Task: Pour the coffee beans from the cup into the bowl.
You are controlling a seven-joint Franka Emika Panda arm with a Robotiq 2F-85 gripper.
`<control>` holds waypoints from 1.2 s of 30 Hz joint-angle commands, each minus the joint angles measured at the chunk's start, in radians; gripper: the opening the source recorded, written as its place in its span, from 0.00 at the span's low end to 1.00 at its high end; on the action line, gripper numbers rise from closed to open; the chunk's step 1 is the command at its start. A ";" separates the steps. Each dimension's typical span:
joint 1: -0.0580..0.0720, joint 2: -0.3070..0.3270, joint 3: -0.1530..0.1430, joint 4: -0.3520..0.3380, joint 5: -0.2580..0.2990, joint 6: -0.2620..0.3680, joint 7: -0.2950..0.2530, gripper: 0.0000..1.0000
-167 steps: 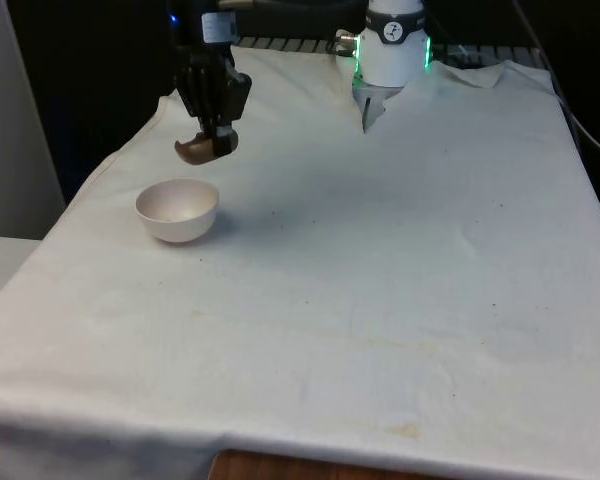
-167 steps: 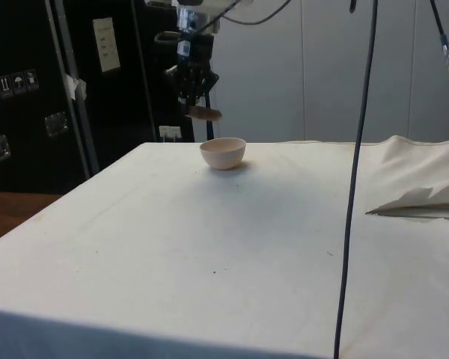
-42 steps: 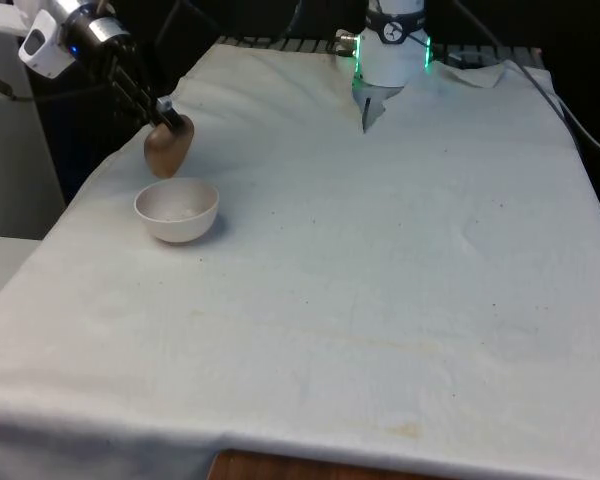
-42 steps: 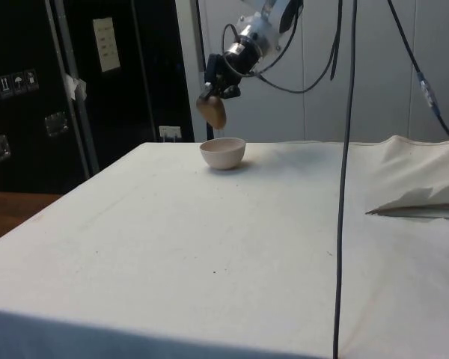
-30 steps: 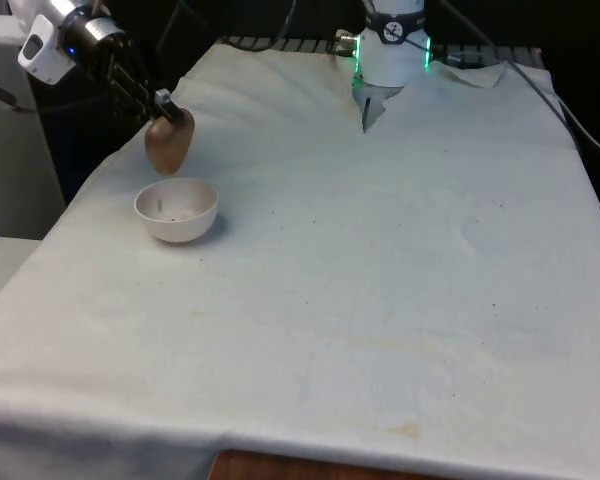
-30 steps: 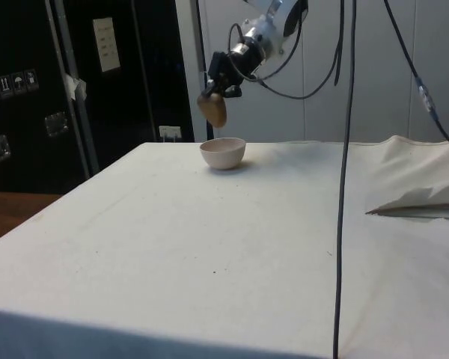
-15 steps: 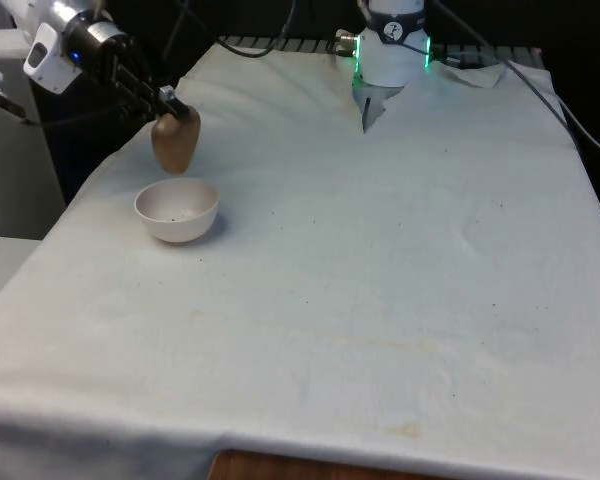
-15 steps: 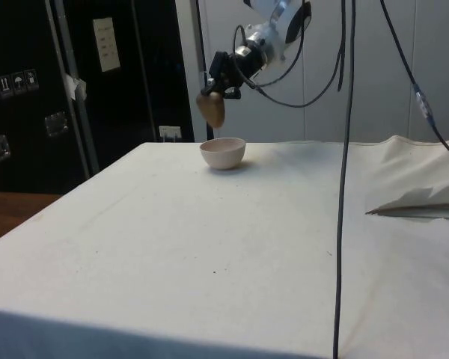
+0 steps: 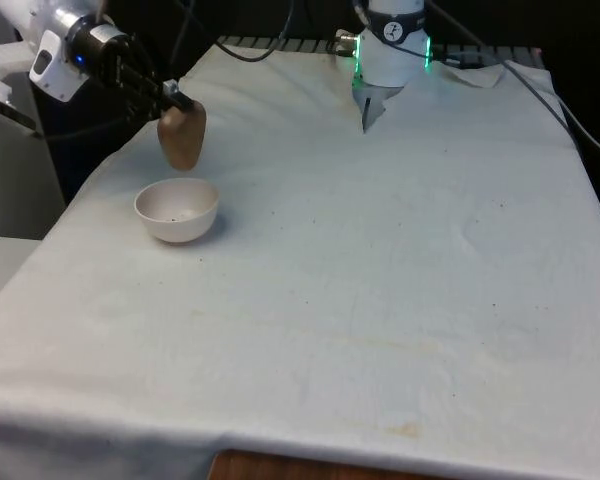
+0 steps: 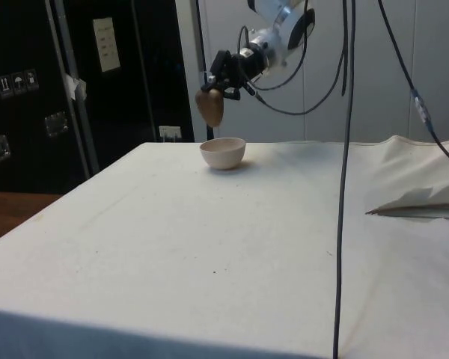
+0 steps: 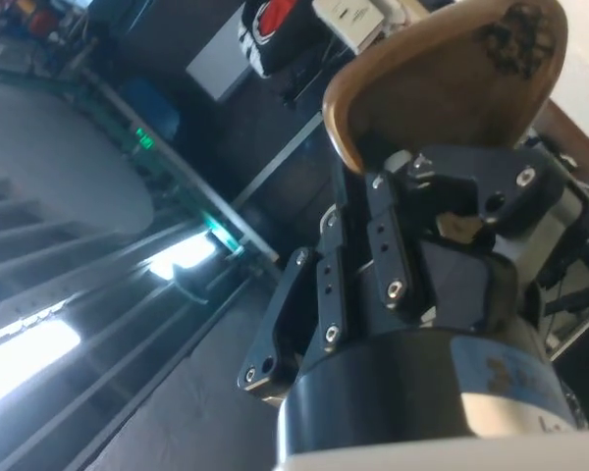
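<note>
Front view: brown cup (image 9: pixel 182 137) pinched in the jaws, tipped over above the white bowl (image 9: pixel 176 210) below them; side view: same cup (image 10: pixel 210 107) upended, pouring seemingly underway; wrist view: next likely righting the cup.

A white cloth (image 9: pixel 380 260) covers the surface, with dark cabinets (image 10: pixel 75 82) and a pale wall (image 10: pixel 404 75) behind in the side view, black curtains (image 9: pixel 280 20) in front.
</note>
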 commanded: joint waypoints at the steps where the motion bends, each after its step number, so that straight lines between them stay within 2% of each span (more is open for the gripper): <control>1: -0.001 0.003 0.000 0.000 0.005 -0.007 -0.001 0.01; 2: -0.016 0.013 0.008 0.017 0.010 -0.028 0.005 0.01; 7: -0.023 0.034 -0.001 0.021 0.045 -0.073 0.003 0.01; 8: -0.008 0.028 -0.011 0.004 0.048 -0.059 -0.003 0.01; 9: -0.024 0.037 -0.002 0.022 0.051 -0.080 0.003 0.01; 16: -0.033 0.074 -0.021 0.030 0.110 -0.147 0.006 0.01; 17: -0.015 0.061 -0.029 0.010 0.102 -0.122 -0.004 0.01; 18: -0.033 0.074 -0.021 0.030 0.110 -0.147 0.006 0.01; 23: -0.043 0.098 -0.028 0.037 0.148 -0.189 0.008 0.01; 24: -0.026 0.091 -0.038 0.018 0.147 -0.173 -0.003 0.01; 25: -0.046 0.106 -0.030 0.040 0.160 -0.201 0.009 0.01; 32: -0.056 0.136 -0.040 0.046 0.210 -0.252 0.013 0.01; 33: -0.056 0.136 -0.040 0.046 0.210 -0.252 0.013 0.01; 34: -0.039 0.129 -0.051 0.025 0.211 -0.238 0.001 0.01; 35: -0.059 0.142 -0.041 0.047 0.220 -0.264 0.015 0.01; 36: -0.061 0.145 -0.042 0.048 0.226 -0.269 0.015 0.01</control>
